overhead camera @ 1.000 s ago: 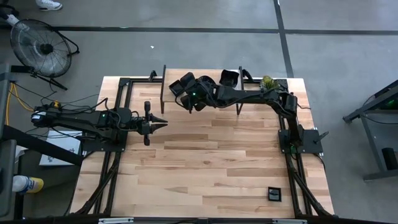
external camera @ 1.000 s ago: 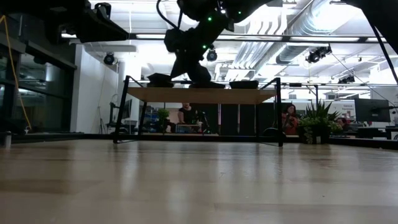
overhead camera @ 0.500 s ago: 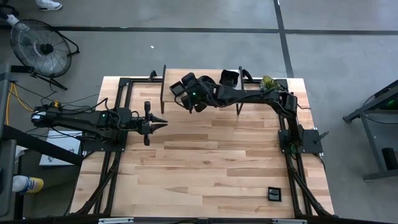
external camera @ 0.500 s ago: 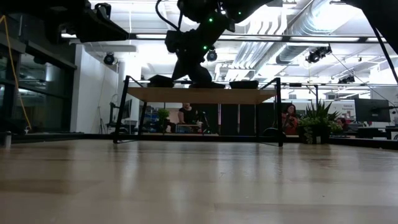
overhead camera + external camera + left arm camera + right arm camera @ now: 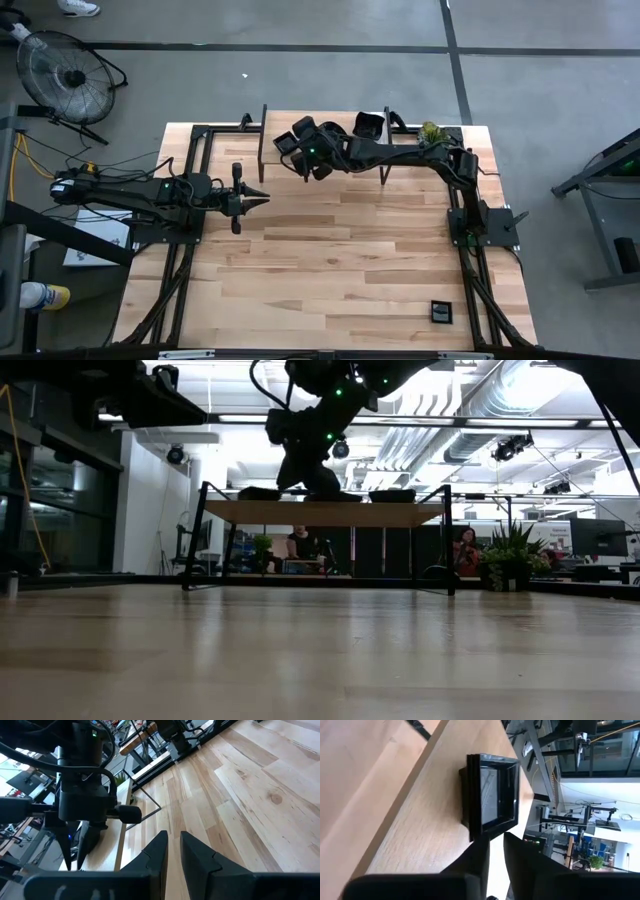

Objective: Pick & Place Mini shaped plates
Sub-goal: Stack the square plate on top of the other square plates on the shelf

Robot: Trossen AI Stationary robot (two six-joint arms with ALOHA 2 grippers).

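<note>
A stack of square black mini plates (image 5: 490, 795) lies flat on the raised wooden shelf (image 5: 345, 158) at the table's far edge. My right gripper (image 5: 496, 840) hovers just in front of the stack, its fingers a narrow gap apart with nothing between them. Whether a fingertip touches the stack's near corner, I cannot tell. More black plates (image 5: 368, 125) sit further right on the shelf, and one (image 5: 441, 312) lies on the table near the front right. My left gripper (image 5: 262, 200) waits at the table's left, slightly open.
The shelf (image 5: 325, 512) stands on dark legs above the tabletop, with plates (image 5: 392, 495) at both ends. A small green plant (image 5: 430, 130) is at the far right corner. Black frame rails run along the table's left and right sides. People sit in the room beyond.
In the low view, the black plate at the shelf's left end has sunk from a slightly raised stand to lying flat on the shelf. My right arm has stayed in place over it.
</note>
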